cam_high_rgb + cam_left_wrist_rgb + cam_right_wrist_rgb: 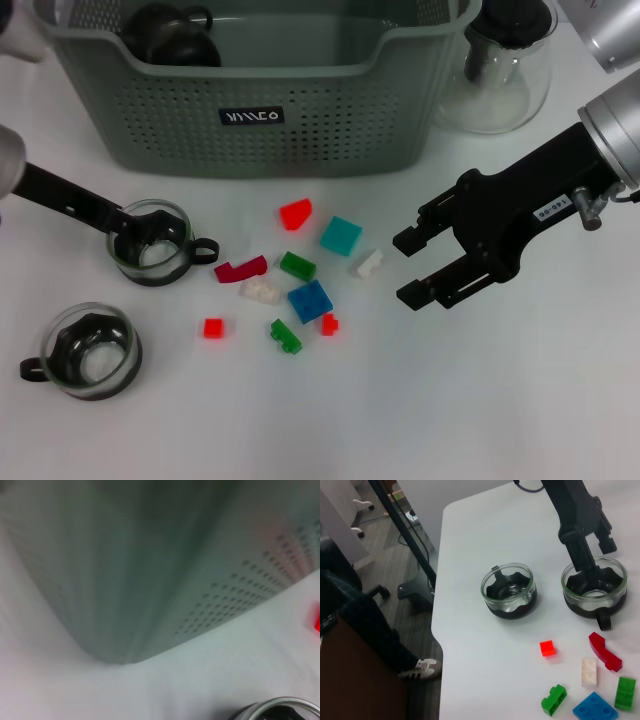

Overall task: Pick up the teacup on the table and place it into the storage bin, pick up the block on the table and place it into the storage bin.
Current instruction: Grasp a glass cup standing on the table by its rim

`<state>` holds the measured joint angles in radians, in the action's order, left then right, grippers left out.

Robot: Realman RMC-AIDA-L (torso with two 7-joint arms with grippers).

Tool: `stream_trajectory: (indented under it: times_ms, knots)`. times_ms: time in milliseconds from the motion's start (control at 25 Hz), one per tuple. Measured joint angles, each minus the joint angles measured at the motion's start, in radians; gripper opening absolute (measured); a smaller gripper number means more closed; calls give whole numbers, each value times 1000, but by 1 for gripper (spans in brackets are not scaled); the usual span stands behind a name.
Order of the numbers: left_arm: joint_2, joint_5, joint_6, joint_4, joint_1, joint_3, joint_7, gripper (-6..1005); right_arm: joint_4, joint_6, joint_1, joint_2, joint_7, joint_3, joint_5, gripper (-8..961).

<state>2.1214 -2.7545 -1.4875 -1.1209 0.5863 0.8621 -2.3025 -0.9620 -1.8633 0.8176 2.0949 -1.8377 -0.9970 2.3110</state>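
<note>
At table left: left gripper (pixel 135 232) set over the rim of the nearer-bin teacup (pixel 152 243), storage bin (pixel 262 90) directly beyond.

One finger sits inside the cup, one outside; they are open and do not clamp the wall, and the cup rests on the table (pixel 520 400). A second teacup (pixel 90 351) stands free nearer the robot. Centre: scattered blocks. Right gripper (pixel 408 268) hangs wide open and empty, tips pointing at the white block (pixel 367 263) just beside them; the right arm is clearly nearer the blocks.
</note>
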Motion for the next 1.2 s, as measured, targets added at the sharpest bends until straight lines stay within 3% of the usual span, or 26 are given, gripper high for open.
stream_trajectory:
  times_ms: [440,720,1080,1200]
  knots:
    - [42,-46,51,1,2,52,-28,824,0,0,-3,2,0,0,-1,690]
    - [45,-57,98,6,-10,119,-77,546,-5,6,-1,2,0,0,-1,691]
    - [45,-70,108,3,-10,132,-98,154,-8,9,-4,0,0,2,-2,691]
    - [45,-69,108,1,-10,131,-97,103,-9,12,-5,-2,0,6,-2,691]
